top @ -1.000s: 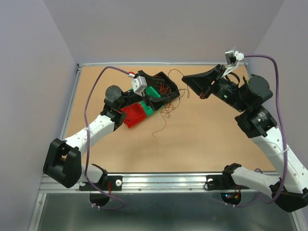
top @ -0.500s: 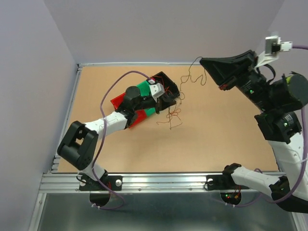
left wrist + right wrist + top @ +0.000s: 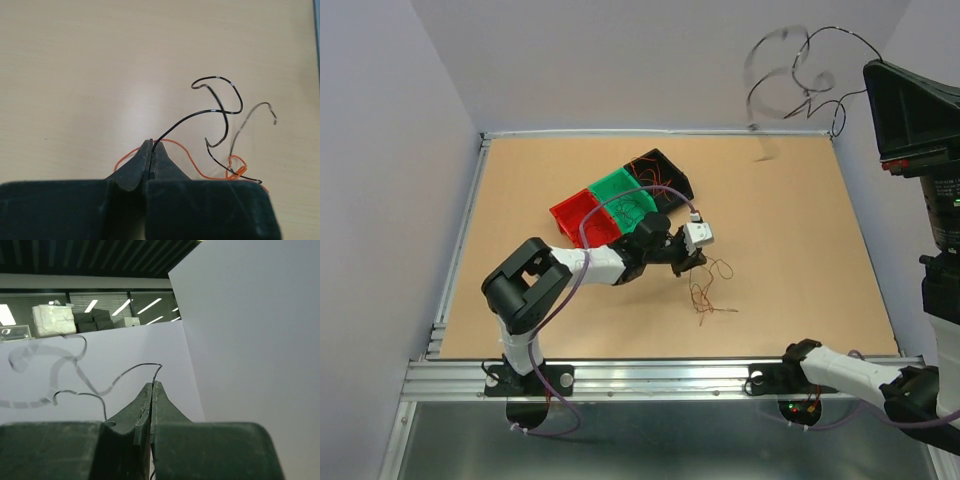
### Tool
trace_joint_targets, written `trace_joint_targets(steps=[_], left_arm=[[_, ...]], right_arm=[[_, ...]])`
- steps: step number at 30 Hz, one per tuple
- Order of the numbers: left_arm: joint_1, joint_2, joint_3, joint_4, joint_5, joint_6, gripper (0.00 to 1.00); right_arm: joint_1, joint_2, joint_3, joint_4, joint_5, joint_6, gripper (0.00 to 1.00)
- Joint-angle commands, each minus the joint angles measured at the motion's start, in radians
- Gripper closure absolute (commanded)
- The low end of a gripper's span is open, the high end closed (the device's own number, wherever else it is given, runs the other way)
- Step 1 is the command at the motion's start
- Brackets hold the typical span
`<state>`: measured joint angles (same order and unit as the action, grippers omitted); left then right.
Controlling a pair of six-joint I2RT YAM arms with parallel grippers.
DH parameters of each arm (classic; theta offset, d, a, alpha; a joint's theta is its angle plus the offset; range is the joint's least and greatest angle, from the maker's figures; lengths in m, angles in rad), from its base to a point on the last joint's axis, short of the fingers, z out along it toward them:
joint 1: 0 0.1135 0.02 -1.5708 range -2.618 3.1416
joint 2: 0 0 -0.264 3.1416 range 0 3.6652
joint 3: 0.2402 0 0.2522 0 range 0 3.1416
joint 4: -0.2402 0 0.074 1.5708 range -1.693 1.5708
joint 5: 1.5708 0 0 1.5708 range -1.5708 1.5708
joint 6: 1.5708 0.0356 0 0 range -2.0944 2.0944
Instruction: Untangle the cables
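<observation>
Top cam: above/behind me, whole table (image 3: 790, 250). L wrist cam close on same table; R's faces wall (image 3: 250, 330).

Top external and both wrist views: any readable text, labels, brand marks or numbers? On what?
No readable text in any view.
Red bin, green bin, black bin: no labels visible.
Left gripper, shut on a black cable: no markings.
Right gripper, shut on a lifted black cable: no markings.
Background boxes in the right wrist view: too blurred to tell.
</observation>
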<state>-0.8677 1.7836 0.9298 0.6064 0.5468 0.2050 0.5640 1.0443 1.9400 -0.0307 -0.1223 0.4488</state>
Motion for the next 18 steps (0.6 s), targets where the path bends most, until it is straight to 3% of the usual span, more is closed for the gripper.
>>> trace_joint_targets(steps=[1, 3, 4, 7, 13, 18], left_arm=[[0.013, -0.075, 0.066, -0.036, -0.09, 0.036, 0.79], [0.013, -0.128, 0.06, -0.054, -0.094, 0.043, 0.61], [0.016, -0.189, 0.049, -0.059, -0.094, 0.051, 0.44], [0.047, -0.31, 0.001, -0.06, -0.076, 0.044, 0.25], [0.197, -0.444, 0.043, -0.118, 0.017, -0.067, 0.18], [0.43, -0.495, 0.089, -0.212, -0.016, -0.202, 0.18]], right_arm=[[0.005, -0.004, -0.067, 0.022, 0.027, 0.008, 0.99], [0.005, -0.019, -0.114, 0.041, 0.042, 0.011, 0.99], [0.007, -0.03, -0.165, 0.066, 0.046, 0.013, 1.0], [0.007, -0.038, -0.238, 0.086, 0.046, 0.027, 1.0], [0.005, -0.015, -0.325, 0.088, 0.0, 0.045, 0.99], [0.005, 0.032, -0.398, 0.069, -0.074, 0.057, 0.99]])
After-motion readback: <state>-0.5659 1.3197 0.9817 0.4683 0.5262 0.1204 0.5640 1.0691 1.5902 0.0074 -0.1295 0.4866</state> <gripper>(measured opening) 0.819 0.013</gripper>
